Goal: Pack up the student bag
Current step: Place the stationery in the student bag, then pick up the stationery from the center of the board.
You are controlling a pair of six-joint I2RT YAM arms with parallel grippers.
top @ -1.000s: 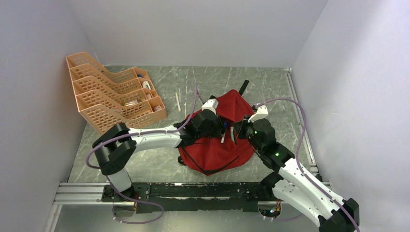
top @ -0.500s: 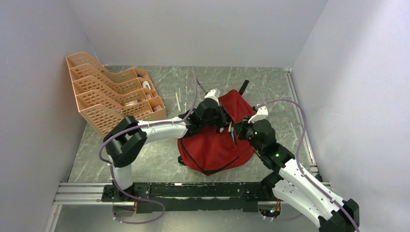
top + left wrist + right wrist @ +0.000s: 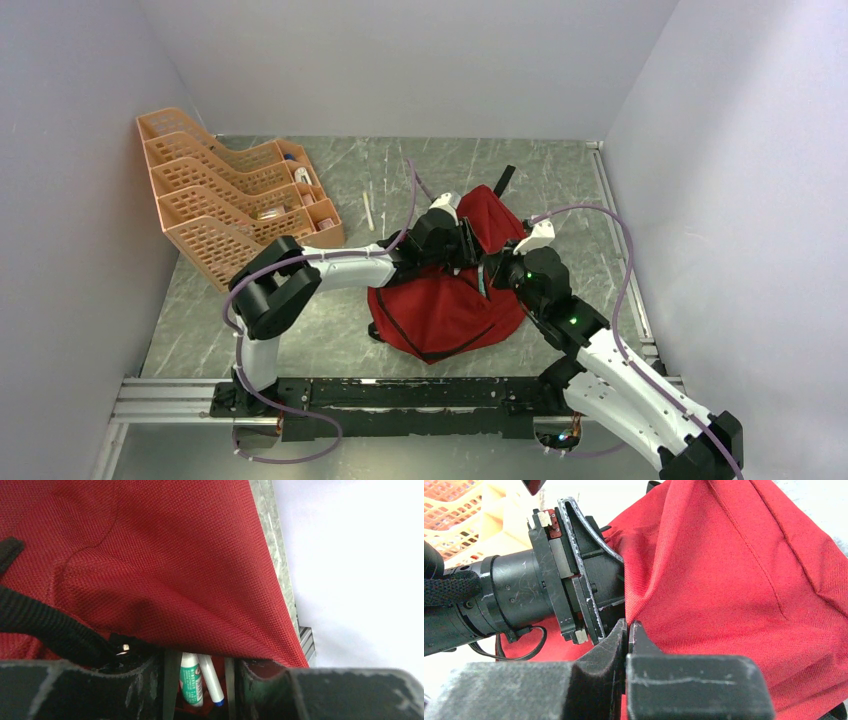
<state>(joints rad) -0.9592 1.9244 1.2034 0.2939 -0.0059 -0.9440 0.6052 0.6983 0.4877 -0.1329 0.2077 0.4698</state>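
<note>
The student bag [image 3: 440, 310] is a red fabric backpack lying mid-table, its upper flap [image 3: 495, 215] lifted. My right gripper [image 3: 628, 625] is shut on an edge of that red fabric [image 3: 734, 580] and holds it up. My left gripper [image 3: 470, 245] reaches under the flap [image 3: 175, 570] into the opening. Its jaws stand apart. Between them, deeper inside the bag, lie a green-and-white glue stick [image 3: 190, 680] and a white pen [image 3: 210, 680] with a blue tip. Neither is pressed by the fingers.
An orange plastic tray rack [image 3: 225, 205] stands at the back left with small items in its end compartments. A thin pale stick [image 3: 368, 212] lies on the table beside it. A black strap [image 3: 505, 180] sticks out behind the bag. Walls close in on three sides.
My left arm has pushed rightward and deeper under the lifted flap, and its jaws have opened. The right gripper has kept its hold on the fabric.
</note>
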